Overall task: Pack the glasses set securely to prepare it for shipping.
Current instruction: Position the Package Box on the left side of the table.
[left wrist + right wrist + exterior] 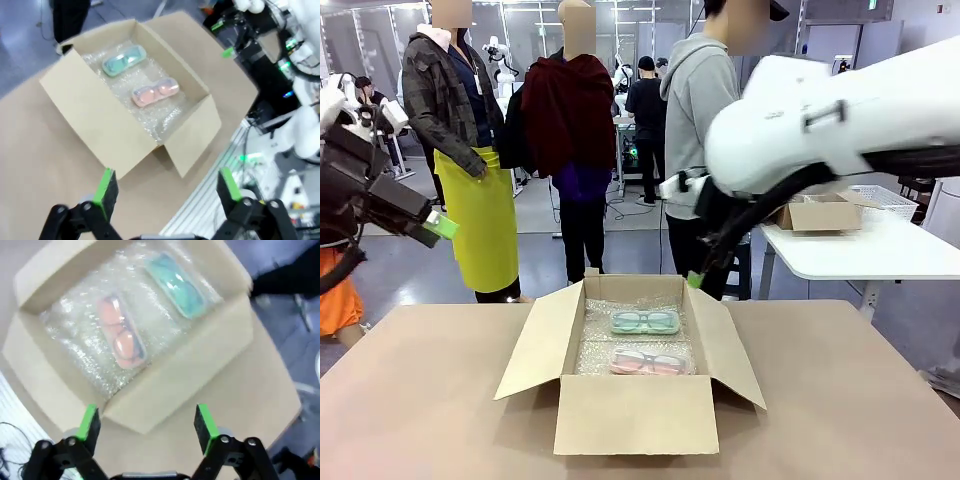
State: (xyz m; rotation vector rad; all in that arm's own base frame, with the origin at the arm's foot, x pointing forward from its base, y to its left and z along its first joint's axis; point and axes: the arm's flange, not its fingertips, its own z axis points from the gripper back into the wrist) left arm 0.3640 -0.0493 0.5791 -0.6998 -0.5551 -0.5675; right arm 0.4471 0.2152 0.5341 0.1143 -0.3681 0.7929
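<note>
An open cardboard box (630, 410) stands mid-table, lined with bubble wrap (605, 330). The glasses set lies flat inside: the mint-green case (645, 321) at the far end and the pink case (647, 361) nearer me. My left gripper (442, 228) hovers high at the far left, well away from the box. In the left wrist view it (167, 186) is open and empty, looking down at the mint case (123, 60) and pink case (155, 92). My right gripper (698, 275) hangs above the box's far right corner. It (147, 422) is open and empty beside the pink case (121, 333) and mint case (177, 285).
The box's flaps (530, 345) stand out to both sides. A person in a grey hoodie (705, 100) stands beyond the far edge. A white side table (860, 250) at the right holds a small carton (820, 212) and a basket (885, 200). Bare brown tabletop (410, 400) surrounds the box.
</note>
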